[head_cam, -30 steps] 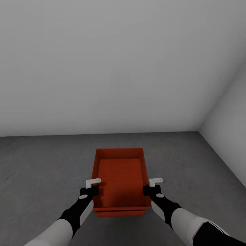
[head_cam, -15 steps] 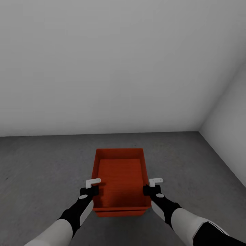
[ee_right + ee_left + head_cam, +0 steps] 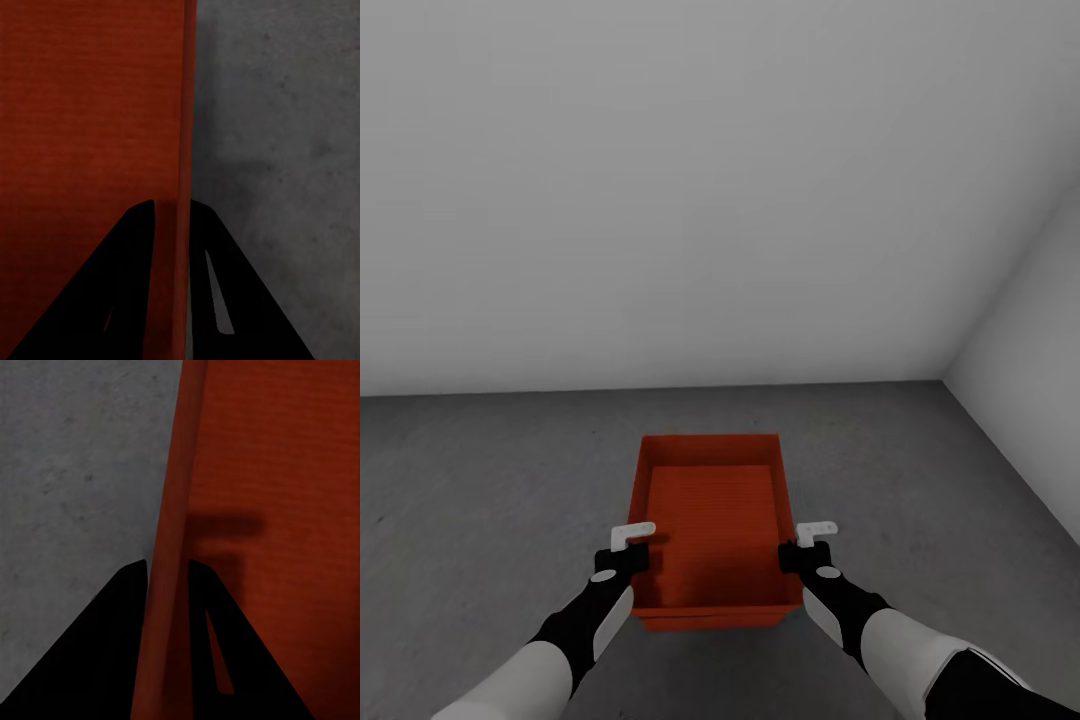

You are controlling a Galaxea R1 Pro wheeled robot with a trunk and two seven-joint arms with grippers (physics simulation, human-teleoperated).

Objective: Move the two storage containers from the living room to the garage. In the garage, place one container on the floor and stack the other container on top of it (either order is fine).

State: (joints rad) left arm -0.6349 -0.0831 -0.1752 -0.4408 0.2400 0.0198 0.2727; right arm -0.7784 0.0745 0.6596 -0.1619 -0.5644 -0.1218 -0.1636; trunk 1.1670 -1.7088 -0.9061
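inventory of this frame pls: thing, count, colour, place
storage container: one seen for sure, orange-red, open top, on or just above the floor, between both grippers; a second edge under its near end may be another bin, can't tell
floor: grey speckled concrete
walls: two, plain white, meeting in a corner at right
left gripper: black fingers astride the container's left wall
right gripper: black fingers astride its right wall
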